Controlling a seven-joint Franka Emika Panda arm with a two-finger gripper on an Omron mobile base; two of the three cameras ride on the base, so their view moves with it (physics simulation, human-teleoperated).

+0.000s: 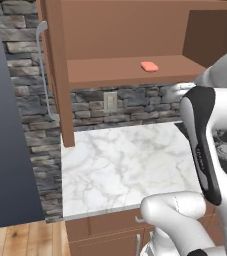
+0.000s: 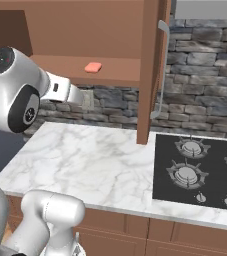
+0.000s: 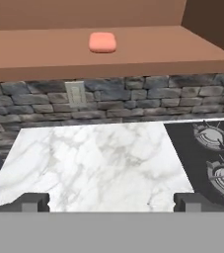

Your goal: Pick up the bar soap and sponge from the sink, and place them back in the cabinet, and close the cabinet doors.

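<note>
— Hand view first: what runs across it, left to right?

— At the far left, a dark gap past the counter edge. Then the white marble counter (image 3: 98, 163), with a stone wall behind it and a pale wall outlet (image 3: 75, 94) set in the stones. At the right, the black gas cooktop (image 3: 217, 158) with two burners showing.

— And the bar soap?

— It lies flat on the wooden shelf (image 3: 44, 54) of the cabinet (image 1: 135, 30), a little left of the middle, alone, well above the counter. From the left base view the bar soap (image 1: 149, 66) sits toward the shelf's right; from the right base view it sits a little right of the shelf's middle.

— The claw?

— Released. The gripper (image 3: 111, 201) has its two dark fingertips (image 3: 33, 201) standing wide apart, nothing between them — marble behind.

— The doors?

— Both stand open; a cabinet door (image 2: 150, 70) carries a long silver handle (image 2: 162, 70).
</note>
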